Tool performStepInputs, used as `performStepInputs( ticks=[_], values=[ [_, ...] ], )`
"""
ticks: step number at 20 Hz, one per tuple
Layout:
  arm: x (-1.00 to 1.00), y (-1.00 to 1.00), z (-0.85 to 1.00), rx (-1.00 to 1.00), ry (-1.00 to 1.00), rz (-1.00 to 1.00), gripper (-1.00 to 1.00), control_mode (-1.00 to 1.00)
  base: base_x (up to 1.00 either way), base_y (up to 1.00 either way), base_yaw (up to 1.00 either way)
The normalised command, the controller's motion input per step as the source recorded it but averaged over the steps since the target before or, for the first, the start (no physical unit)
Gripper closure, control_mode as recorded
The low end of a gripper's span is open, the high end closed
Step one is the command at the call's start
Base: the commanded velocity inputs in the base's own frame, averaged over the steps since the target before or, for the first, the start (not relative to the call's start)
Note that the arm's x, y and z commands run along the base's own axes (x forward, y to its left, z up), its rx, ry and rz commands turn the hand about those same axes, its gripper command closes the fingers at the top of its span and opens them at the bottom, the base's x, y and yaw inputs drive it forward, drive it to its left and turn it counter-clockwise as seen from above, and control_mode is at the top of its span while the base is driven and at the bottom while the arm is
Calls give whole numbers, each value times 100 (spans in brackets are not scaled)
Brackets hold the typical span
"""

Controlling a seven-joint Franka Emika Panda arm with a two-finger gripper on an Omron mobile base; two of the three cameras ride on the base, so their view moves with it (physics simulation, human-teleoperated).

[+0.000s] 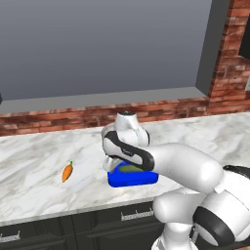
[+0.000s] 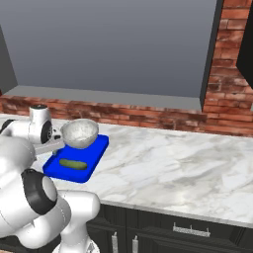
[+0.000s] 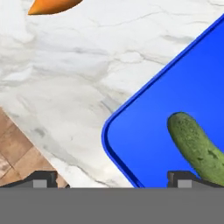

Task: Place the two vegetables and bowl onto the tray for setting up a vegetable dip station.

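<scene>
- Right base view is showing the cucumber [image 2: 73, 163] lying flat on the blue tray [image 2: 97, 149], so that vegetable is looking done.
- The bowl [image 2: 79, 133] is sitting at the far end of the tray in the same view; it seems to be resting on or over the tray's back part, but exact contact is hard to tell from here.
- The carrot [image 1: 67, 172] is lying on the bare desk [image 1: 39, 166] in the left base view, well apart from the tray [image 1: 141, 178] and to its left; that one is looking like the piece left to move.
- Hand view is looking down at the tray's rounded corner [image 3: 144, 131] with the cucumber [image 3: 197, 146] inside it, and an orange end of the carrot [image 3: 52, 5] peeking in at the top edge.
- The gripper [image 3: 109, 179] is hovering with its fingers spread wide and nothing between them; one tip is sitting over the desk, the other over the tray beside the cucumber.
- Judgement: about two of three items are placed; the carrot pick is probably next.
- The desk is white-grey marble with dark drawers [image 2: 188, 230] below.
- A red brick wall [image 2: 148, 116] is running behind, with a grey window recess [image 1: 97, 49] above it.
</scene>
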Motion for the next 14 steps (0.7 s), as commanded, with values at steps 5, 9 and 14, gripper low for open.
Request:
performStepInputs(
  ticks=[5,9,14],
  values=[
    [14,49,17,-3,0,-21,-100,-100,0,0,0],
    [17,46,13,0,0,-20,-100,-100,0,0,0],
    [26,46,2,0,0,-23,-100,-100,0,0,0]
  ],
)
